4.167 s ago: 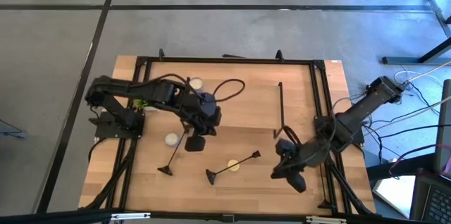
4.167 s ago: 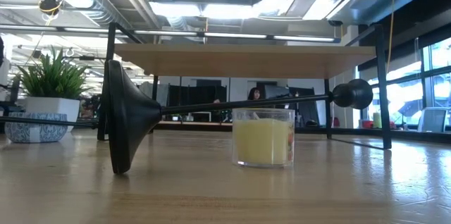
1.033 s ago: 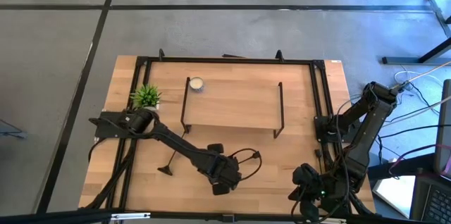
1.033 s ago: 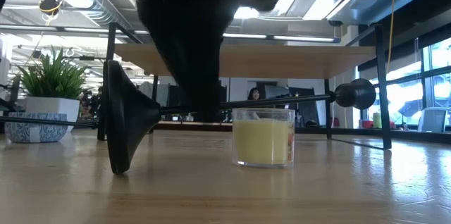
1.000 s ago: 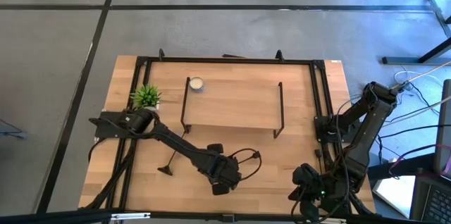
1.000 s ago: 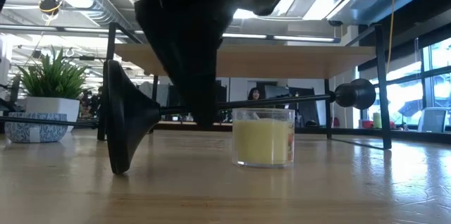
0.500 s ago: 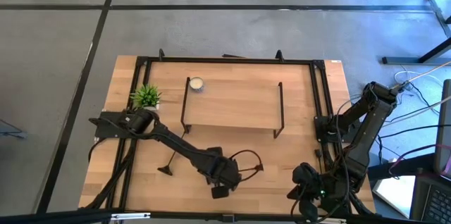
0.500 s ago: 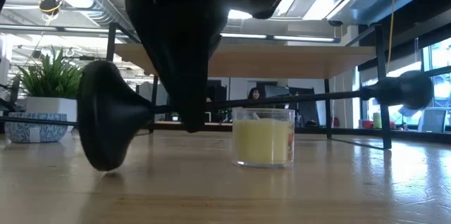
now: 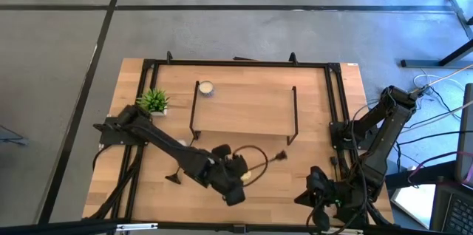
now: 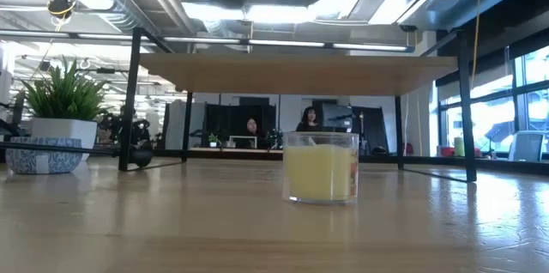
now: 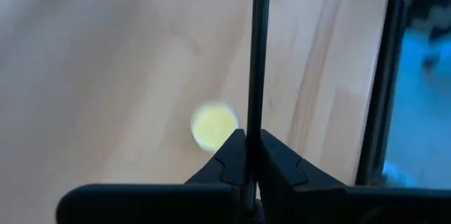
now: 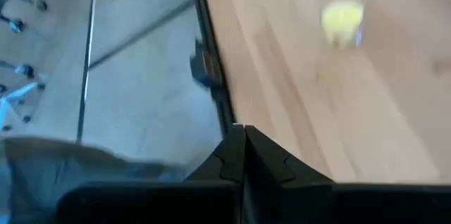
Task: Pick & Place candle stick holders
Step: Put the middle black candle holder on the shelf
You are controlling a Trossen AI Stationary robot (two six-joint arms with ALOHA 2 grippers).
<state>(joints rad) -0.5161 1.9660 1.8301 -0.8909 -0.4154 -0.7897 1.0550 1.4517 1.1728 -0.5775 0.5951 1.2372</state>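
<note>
Wooden table (image 9: 310,128) below, left claw (image 11: 248,155) clenched on candlestick stem (image 11: 258,55), right claw (image 12: 244,146) clenched, holding nothing

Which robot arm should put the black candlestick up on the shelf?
The left. Its gripper is already shut on the candlestick's stem, near the shelf. The right gripper waits shut and empty at the table's right edge.

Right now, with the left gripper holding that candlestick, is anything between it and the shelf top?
Nothing visible blocks it. The left gripper is shut on the candlestick, lifted clear of the yellow candle. The shelf lies beyond, over bare table.
</note>
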